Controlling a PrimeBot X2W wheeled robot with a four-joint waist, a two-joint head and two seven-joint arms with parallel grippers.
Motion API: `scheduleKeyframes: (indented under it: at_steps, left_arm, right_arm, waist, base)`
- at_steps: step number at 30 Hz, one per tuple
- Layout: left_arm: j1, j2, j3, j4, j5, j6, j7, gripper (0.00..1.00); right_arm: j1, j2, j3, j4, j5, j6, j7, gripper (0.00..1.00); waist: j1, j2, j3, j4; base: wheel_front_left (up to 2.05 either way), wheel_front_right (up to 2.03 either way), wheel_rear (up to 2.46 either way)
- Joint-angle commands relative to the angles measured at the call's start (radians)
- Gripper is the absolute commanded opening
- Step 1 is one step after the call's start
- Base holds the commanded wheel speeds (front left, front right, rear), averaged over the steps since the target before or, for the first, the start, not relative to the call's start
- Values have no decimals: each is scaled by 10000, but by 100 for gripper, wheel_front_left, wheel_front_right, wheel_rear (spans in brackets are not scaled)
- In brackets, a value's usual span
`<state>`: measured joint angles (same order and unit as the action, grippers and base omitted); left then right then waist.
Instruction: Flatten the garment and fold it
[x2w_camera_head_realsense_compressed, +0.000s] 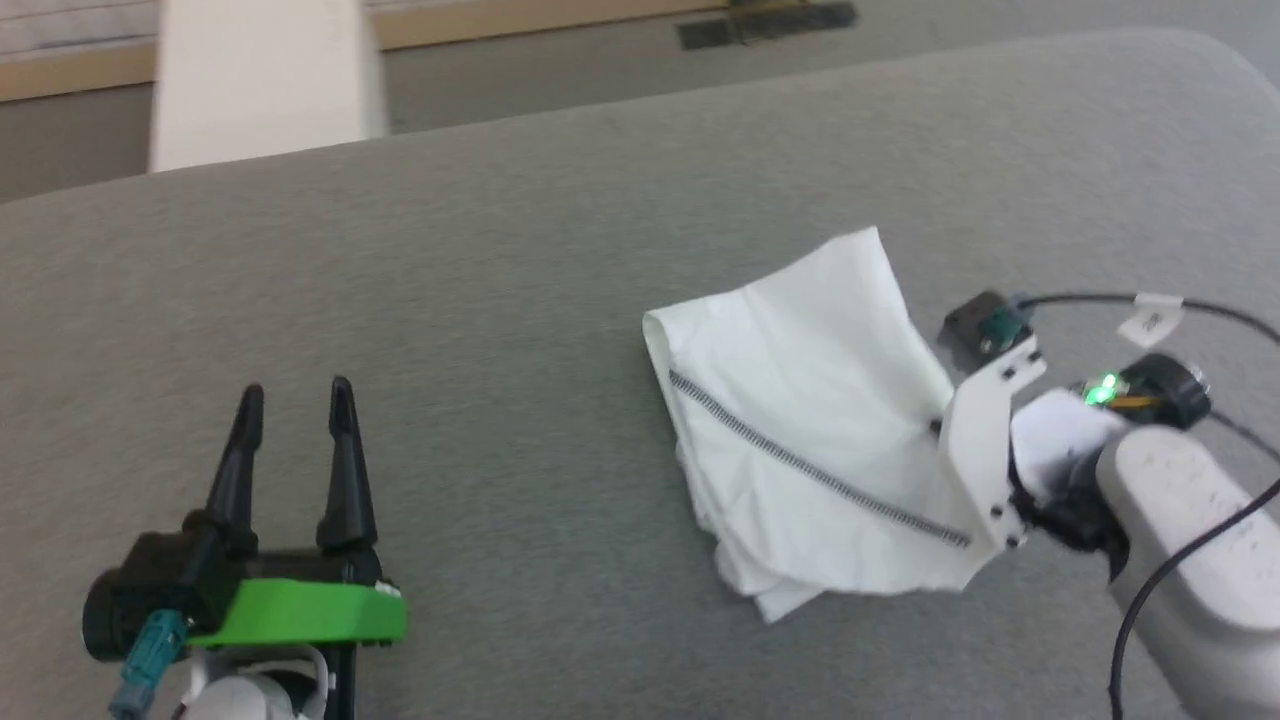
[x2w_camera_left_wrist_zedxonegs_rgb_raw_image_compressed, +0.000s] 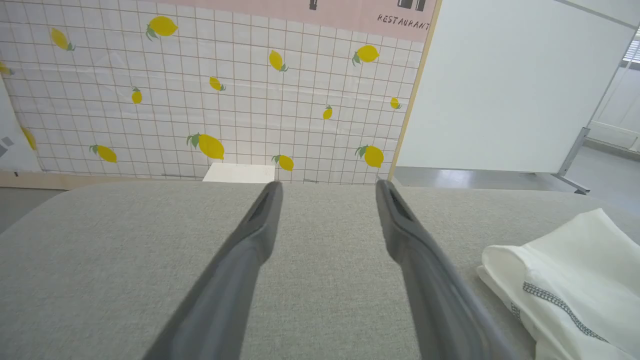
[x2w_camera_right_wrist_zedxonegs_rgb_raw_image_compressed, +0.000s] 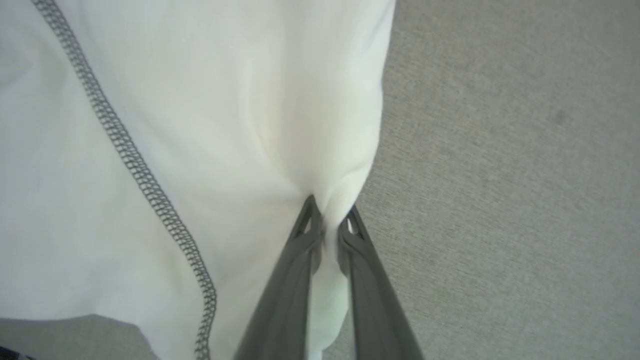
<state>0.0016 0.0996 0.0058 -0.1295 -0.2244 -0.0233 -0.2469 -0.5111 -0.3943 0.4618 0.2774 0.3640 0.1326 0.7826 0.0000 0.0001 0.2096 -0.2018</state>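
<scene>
The white garment (x2w_camera_head_realsense_compressed: 810, 420) lies bunched and partly folded on the grey table (x2w_camera_head_realsense_compressed: 500, 300), right of centre, with a dark dotted hem line running across it. My right gripper (x2w_camera_right_wrist_zedxonegs_rgb_raw_image_compressed: 327, 215) is shut on a pinch of its cloth near the right edge (x2w_camera_right_wrist_zedxonegs_rgb_raw_image_compressed: 200, 125); in the head view its fingers are hidden behind the white wrist bracket (x2w_camera_head_realsense_compressed: 985, 440). My left gripper (x2w_camera_head_realsense_compressed: 295, 395) is held open above the table at the lower left, well apart from the garment. The left wrist view shows the gripper (x2w_camera_left_wrist_zedxonegs_rgb_raw_image_compressed: 327, 187) open over bare table, with the garment (x2w_camera_left_wrist_zedxonegs_rgb_raw_image_compressed: 565, 280) at its right.
A rigid white box (x2w_camera_head_realsense_compressed: 262, 80) stands beyond the table's far left edge. The lemon-patterned tiled wall (x2w_camera_left_wrist_zedxonegs_rgb_raw_image_compressed: 200, 100) and a white panel (x2w_camera_left_wrist_zedxonegs_rgb_raw_image_compressed: 500, 90) lie behind the table. Black cables (x2w_camera_head_realsense_compressed: 1180, 560) trail over my right forearm.
</scene>
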Motion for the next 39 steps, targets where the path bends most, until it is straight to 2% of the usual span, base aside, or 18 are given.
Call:
scheduleKeyframes:
  at_steps: [1,6,12,19,31,32,33,39]
  left_arm:
    - [-246,155,45,-129,79,57,75,100]
    - [-639,452,19,-550,229,45,442,100]
    - [-1068,736,-26,-1081,359,27,863,100]
    - [-1145,1072,203,-1806,515,190,1256,100]
    - [-1014,1425,439,-2478,547,292,1631,100]
    - [-1004,1451,448,-2505,556,298,1641,100]
    - [-1000,1466,455,-2524,554,300,1640,100]
    - [-902,1462,451,-2406,499,333,1539,100]
  right_arm:
    - [-497,-88,-55,284,54,-19,-187,0]
    - [-1574,-420,-421,1335,-11,-19,-648,0]
    - [-2353,-1158,-1386,2375,-246,-19,-1293,0]
    - [-2941,-1958,-3234,3389,-1044,-19,-1755,0]
    - [-3426,-2140,-6714,4141,-2967,-19,-2156,0]
    - [-3468,-2081,-7049,4103,-3104,-19,-2358,38]
    - [-3490,-2040,-7293,4069,-3278,-19,-2520,100]
    - [-3523,-1599,-8024,4084,-4136,-19,-2536,100]
  waist:
    - [0,-1,1087,-1806]
    - [0,-1,1942,-2218]
    - [0,-1,3017,-1917]
    - [0,-1,3991,-1407]
    - [0,-1,4552,-824]
    - [0,-1,4567,-791]
    - [0,-1,4572,-768]
    - [0,-1,4235,-693]
  base:
    - [0,0,0]
    - [0,0,0]
    - [0,0,0]
    - [0,0,0]
    - [0,0,0]
    - [0,0,0]
    - [0,0,0]
    - [0,0,0]
